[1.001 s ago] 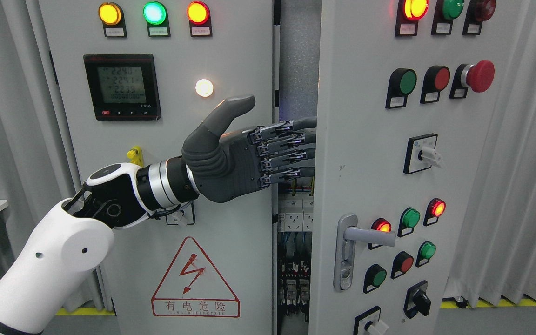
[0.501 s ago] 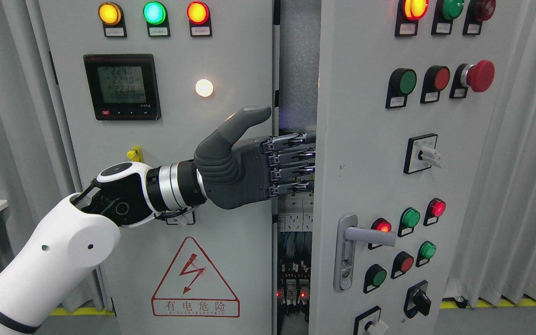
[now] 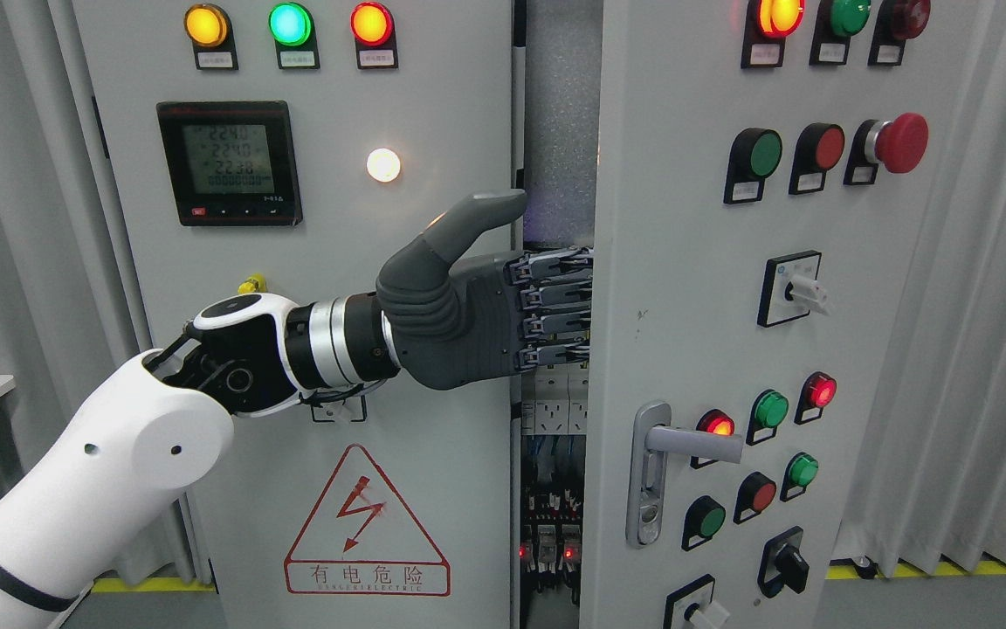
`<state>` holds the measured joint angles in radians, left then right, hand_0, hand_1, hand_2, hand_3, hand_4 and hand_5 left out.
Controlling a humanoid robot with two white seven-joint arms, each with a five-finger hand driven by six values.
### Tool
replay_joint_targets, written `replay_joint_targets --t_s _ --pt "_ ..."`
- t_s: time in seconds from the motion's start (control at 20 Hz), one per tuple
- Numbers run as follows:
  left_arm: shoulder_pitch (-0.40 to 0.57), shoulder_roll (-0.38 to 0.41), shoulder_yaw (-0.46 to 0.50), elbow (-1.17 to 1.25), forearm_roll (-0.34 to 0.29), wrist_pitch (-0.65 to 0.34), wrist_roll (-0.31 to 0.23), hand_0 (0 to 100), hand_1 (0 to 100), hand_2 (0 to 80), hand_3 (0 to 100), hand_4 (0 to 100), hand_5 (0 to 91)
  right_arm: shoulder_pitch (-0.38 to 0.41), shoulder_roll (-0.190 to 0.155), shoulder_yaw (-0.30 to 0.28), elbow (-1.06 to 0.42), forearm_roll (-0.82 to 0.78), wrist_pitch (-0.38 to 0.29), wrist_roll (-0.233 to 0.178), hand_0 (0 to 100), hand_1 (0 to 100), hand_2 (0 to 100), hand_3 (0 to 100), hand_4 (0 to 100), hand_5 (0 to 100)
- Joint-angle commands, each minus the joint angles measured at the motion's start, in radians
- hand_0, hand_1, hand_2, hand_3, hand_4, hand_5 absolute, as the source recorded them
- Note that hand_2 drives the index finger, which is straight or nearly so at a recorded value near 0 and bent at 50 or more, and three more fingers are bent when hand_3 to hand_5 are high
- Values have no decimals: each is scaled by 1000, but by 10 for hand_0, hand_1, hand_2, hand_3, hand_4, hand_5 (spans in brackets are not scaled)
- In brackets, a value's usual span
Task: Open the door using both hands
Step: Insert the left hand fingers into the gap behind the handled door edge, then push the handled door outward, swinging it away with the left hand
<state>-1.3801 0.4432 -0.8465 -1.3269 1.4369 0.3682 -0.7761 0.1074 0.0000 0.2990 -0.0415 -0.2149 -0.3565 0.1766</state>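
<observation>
Right door [image 3: 695, 288] stood ajar at centre-right of the head view, its free edge swung toward the camera and a narrow gap open between it and the closed left door [image 3: 311, 349]. Breakers [image 3: 554, 406] and wiring showed inside the gap. The door's lever handle [image 3: 686, 441] sat low on the panel, untouched.

Left hand [image 3: 503, 301] reached across from the lower left. Its 4 fingers [image 3: 555, 301] were in the gap, with the tips hidden behind the door edge; thumb [image 3: 477, 218] was raised and free, in front of the left door. Judged hooked on the edge rather than clamped: whether the tips actually wrapped the edge could not be seen. Right hand not in view.

Risks from here, as judgement:
- Hold is on a thin sheet edge with no thumb opposing. If the pull goes more sideways than outward, the fingers could slide off and the door stay where it is.
- Fingers sat just above the breakers. Reaching deeper or dropping lower could strike them or snag wiring; the left door carries a shock warning sign [image 3: 367, 524].
- If the door swung back, the fingers would be pinched between the 2 doors.
- Switches [image 3: 795, 288] and buttons [image 3: 765, 411] crowd the door face; a second hand coming in to help could press one by mistake.
</observation>
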Motion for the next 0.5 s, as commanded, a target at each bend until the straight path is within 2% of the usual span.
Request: replay_joint_targets --t_s 0.0,0.1,0.35,0.45 --pt "-48 -9 -106 0 45 -29 6 288 0 28 28 35 0 0 -8 0 0 0 1 0 219 0 0 0 0 0" --pt "-56 -23 -121 0 71 -38 9 288 0 28 28 35 0 0 -8 0 0 0 1 0 219 0 0 0 0 0" --pt "-88 -57 -196 0 74 -71 9 289 0 28 28 35 0 0 -8 0 0 0 1 0 219 0 0 0 0 0" --pt "-99 -66 -223 -3 74 -94 40 289 0 28 28 35 0 0 -8 0 0 0 1 0 219 0 0 0 0 0"
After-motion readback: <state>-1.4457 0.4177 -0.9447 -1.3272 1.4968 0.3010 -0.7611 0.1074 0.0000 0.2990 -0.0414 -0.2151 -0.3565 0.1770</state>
